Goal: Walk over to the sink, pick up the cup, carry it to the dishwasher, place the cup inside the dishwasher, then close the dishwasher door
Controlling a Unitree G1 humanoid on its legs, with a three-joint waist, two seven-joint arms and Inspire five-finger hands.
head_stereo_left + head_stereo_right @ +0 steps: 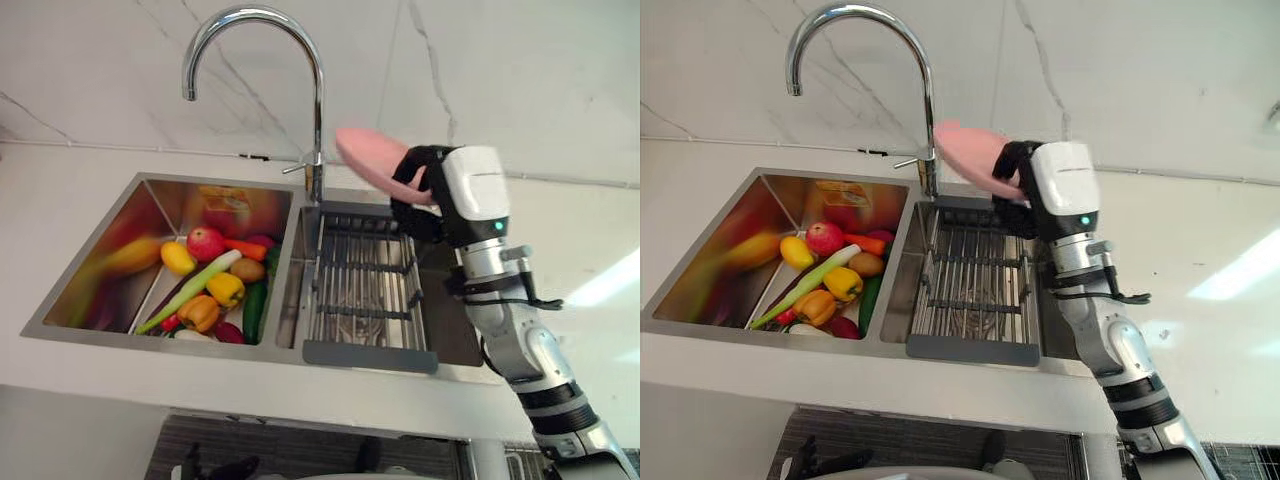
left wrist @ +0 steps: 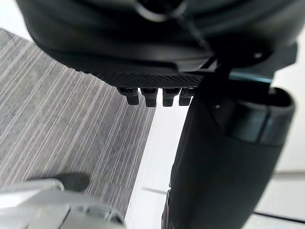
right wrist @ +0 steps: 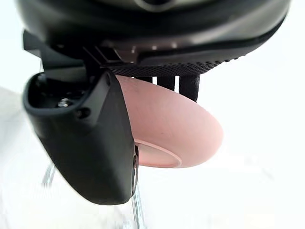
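Note:
My right hand (image 1: 432,196) is shut on the pink cup (image 1: 366,160), with fingers and thumb curled round it. The cup lies tilted on its side in the air, above the back of the sink's right basin and just right of the tap (image 1: 318,110). Up close in the right wrist view, the cup (image 3: 181,129) sits between the thumb (image 3: 86,138) and the fingers. My left hand (image 2: 224,167) hangs low over grey striped floor, its fingers relaxed and holding nothing.
The steel double sink (image 1: 150,342) is set in a white counter. Its left basin holds several vegetables and fruits (image 1: 212,280). A metal drying rack (image 1: 365,290) fills the right basin. A marbled white wall stands behind. Grey striped floor (image 1: 300,450) shows below the counter's front edge.

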